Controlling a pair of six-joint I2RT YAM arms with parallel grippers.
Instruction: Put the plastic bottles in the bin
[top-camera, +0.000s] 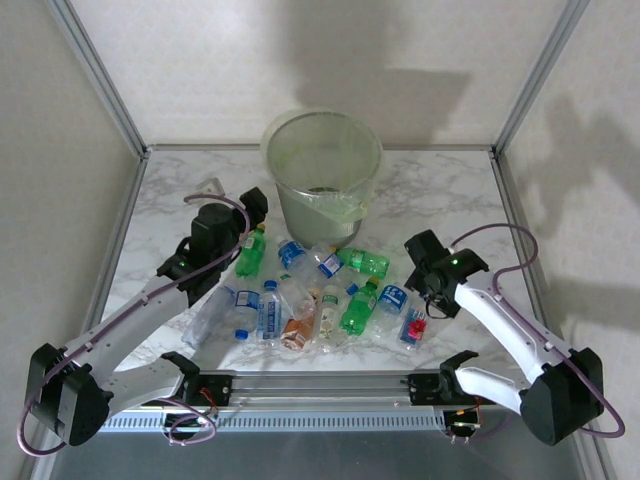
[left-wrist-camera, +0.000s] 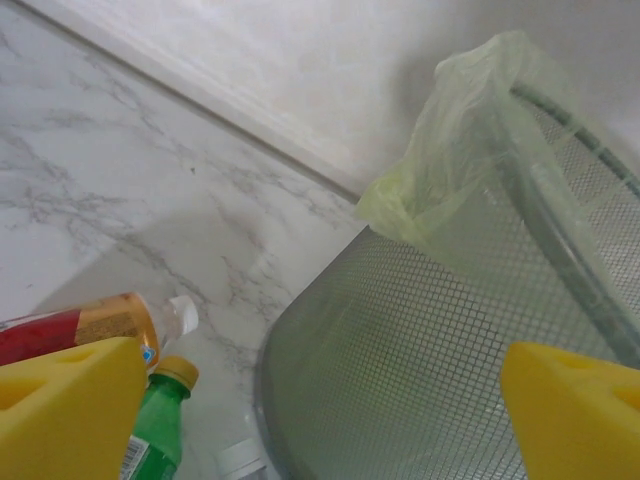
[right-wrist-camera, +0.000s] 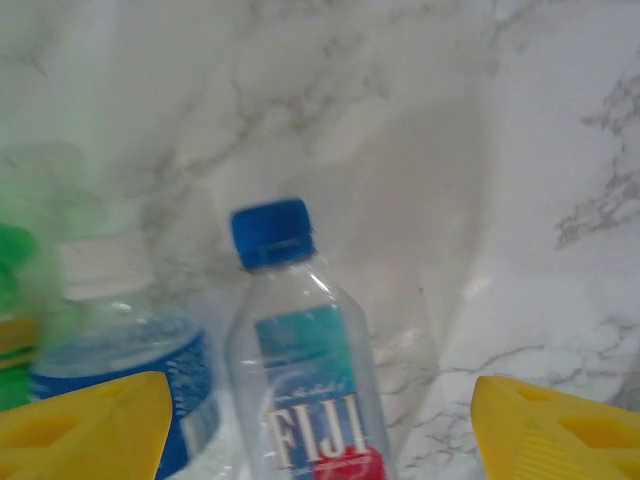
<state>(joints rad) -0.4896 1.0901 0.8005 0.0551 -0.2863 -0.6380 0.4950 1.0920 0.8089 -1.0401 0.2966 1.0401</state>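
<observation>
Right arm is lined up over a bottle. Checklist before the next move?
1. Right end effector open: ok.
2. Fiji bottle between its fingers, untouched: ok.
3. Blue-labelled bottle clear of the finger beside it: not ok, it may get pinched.
4. Left end effector open, empty: ok.
5. Bin upright, mouth unobstructed: ok.
6. Grip height on the Fiji bottle's body: cannot tell.

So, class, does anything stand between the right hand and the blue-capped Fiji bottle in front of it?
Nothing visible does. The right hand is open with the Fiji bottle lying between its yellow fingers. A white-capped bottle lies close at one side, which may crowd the grip.
</observation>
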